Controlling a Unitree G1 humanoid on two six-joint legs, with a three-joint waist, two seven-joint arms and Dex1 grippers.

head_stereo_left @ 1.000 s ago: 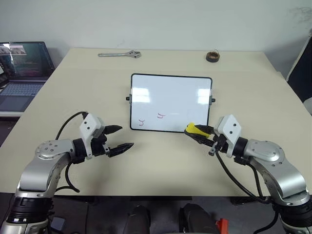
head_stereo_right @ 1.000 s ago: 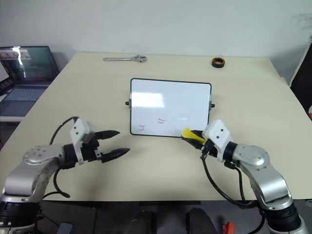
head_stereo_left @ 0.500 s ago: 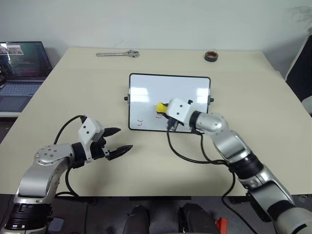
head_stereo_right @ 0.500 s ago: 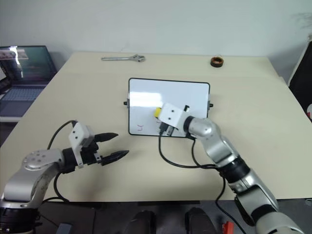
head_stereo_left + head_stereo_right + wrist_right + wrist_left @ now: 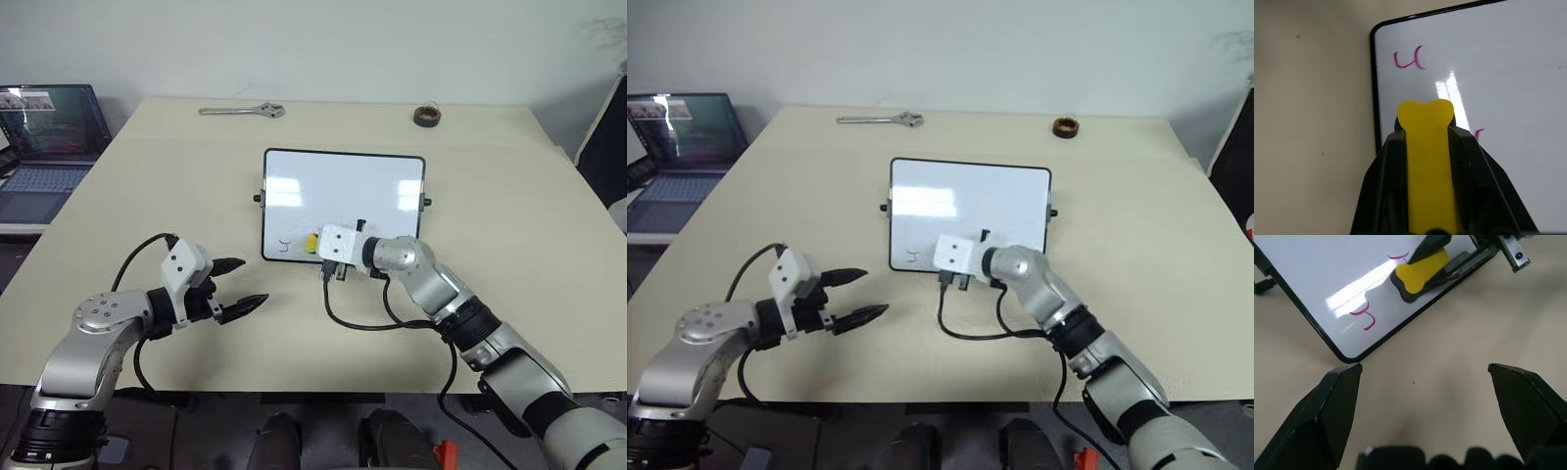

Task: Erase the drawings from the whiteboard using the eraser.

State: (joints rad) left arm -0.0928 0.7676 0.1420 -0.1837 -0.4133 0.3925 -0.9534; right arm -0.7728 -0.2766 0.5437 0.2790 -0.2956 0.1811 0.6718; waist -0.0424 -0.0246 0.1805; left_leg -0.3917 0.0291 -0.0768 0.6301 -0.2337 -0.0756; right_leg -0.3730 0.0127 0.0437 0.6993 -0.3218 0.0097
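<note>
A beige table (image 5: 147, 196) spreads under and around the left claw (image 5: 253, 280) and the right claw (image 5: 313, 241). A metal wrench (image 5: 242, 111) lies flat well beyond both claws, near the table's far edge and a little left of the right claw. A dark tape roll (image 5: 424, 116) sits equally far off, to the right claw's right. An open laptop (image 5: 44, 147) with a lit screen stands off the table, far left of the left claw. A pale wall (image 5: 343, 44) rises behind.
</note>
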